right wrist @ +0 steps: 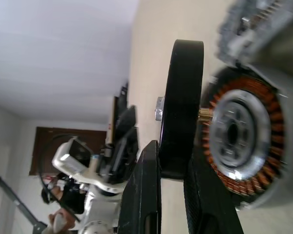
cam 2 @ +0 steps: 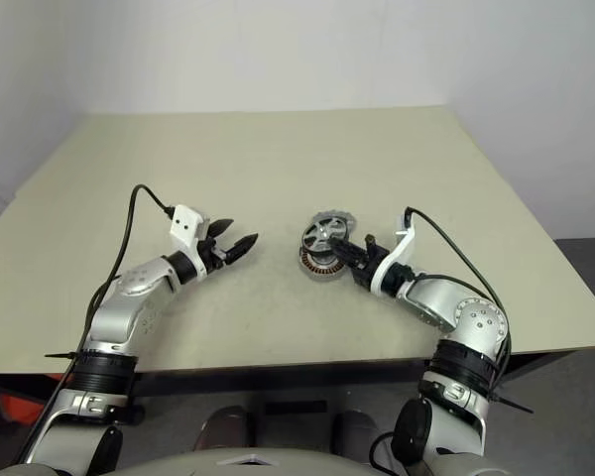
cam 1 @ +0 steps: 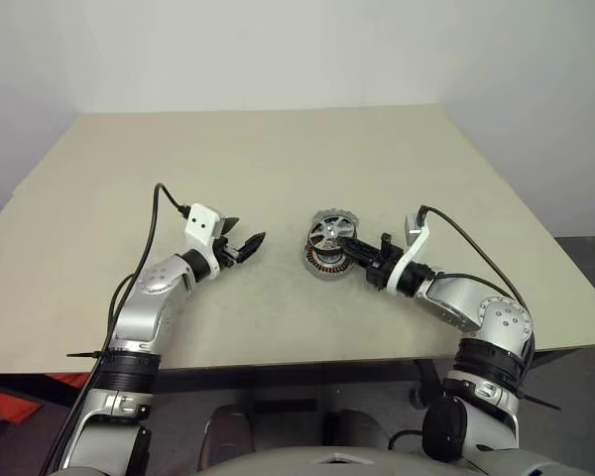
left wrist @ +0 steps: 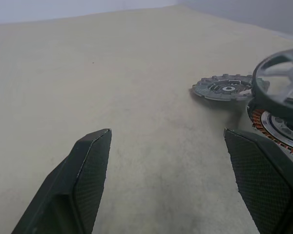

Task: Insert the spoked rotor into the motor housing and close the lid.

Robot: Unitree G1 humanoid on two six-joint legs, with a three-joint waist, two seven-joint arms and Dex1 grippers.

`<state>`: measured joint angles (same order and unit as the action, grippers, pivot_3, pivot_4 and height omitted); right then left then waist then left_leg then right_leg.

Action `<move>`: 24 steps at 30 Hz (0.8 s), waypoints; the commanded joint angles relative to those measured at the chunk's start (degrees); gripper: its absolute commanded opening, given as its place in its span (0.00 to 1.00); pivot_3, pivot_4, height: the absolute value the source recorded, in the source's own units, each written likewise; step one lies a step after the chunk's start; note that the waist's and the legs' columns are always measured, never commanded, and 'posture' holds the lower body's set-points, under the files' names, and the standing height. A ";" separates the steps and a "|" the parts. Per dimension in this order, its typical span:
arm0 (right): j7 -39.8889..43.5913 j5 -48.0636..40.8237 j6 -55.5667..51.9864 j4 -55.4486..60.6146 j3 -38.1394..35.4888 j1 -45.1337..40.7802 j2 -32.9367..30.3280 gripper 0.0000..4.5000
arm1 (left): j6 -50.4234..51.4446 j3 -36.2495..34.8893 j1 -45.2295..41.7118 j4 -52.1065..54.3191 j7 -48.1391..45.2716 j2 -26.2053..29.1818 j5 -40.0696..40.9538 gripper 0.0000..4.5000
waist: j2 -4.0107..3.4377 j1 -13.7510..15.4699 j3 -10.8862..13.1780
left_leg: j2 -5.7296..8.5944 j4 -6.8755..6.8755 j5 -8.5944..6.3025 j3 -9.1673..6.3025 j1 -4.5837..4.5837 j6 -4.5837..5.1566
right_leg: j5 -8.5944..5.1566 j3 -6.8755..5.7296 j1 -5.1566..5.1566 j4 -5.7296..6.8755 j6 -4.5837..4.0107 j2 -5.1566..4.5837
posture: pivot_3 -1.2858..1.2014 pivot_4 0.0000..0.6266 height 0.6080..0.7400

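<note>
The right end effector point(cam 1: 349, 246) pinches the rotor point(cam 1: 328, 234) by its rim, its two fingers pressed on either side of the wheel's dark edge, as the right wrist view shows. The rotor is held roughly level, slightly tilted, just past the fingertips and directly above the housing point(cam 1: 323, 262), whose ring of copper windings lies face-up on the worktop point(cam 1: 278, 159) right under the end effector's tip; the rotor's short shaft points toward the housing's centre but is not yet seated. Just beyond the rotor and housing, on the far side from the right end effector, the lid point(cam 1: 334, 218) lies flat on the worktop with its notched rim and dark centre up, close against the housing. The left end effector point(cam 1: 241, 245) hovers low over the worktop with its fingers spread wide and nothing between them, pointing toward the housing, which sits a short way ahead of its tips, well apart from them.
</note>
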<state>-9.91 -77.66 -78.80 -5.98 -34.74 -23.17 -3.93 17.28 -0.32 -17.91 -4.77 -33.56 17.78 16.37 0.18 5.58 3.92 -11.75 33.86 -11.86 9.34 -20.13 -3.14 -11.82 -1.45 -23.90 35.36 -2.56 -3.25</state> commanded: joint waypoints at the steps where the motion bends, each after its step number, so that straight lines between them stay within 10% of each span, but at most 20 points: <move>1: -0.80 -3.48 1.25 1.68 1.66 0.44 0.27 0.07 | -0.93 -0.48 -1.06 1.04 -0.34 0.53 -0.16 0.86 | 0.00 0.00 0.00 | 0.00 -0.01 0.00 0.00 -0.01 0.00 | 0.00 0.00 0.00 -0.01 0.00 0.00 | 0.52 0.00 1.00; 20: -3.70 -7.76 6.67 0.42 7.51 3.54 -2.44 0.07 | -0.84 -0.97 -0.90 1.28 -0.11 1.29 -0.08 0.86 | 0.00 -0.03 -0.01 | 0.03 -0.12 0.05 0.00 0.00 -0.09 | 0.00 0.00 0.01 -0.03 0.02 0.01 | 0.52 0.00 1.00; 24: -2.20 -8.92 7.35 1.85 8.65 3.88 -3.60 0.36 | -0.92 -1.03 -1.05 1.08 -0.09 1.28 -0.08 0.86 | 0.00 0.01 -0.01 | 0.03 -0.12 0.06 -0.01 -0.01 -0.10 | 0.00 0.00 0.01 -0.03 0.02 0.00 | 0.52 0.00 1.00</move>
<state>-12.81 -84.13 -72.11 -5.98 -26.38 -18.84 -7.02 17.29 -0.46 -17.91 -4.81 -33.64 18.50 16.37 0.18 5.59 3.91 -11.70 33.75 -11.80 9.33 -20.16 -3.24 -11.82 -1.45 -23.89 35.33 -2.53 -3.24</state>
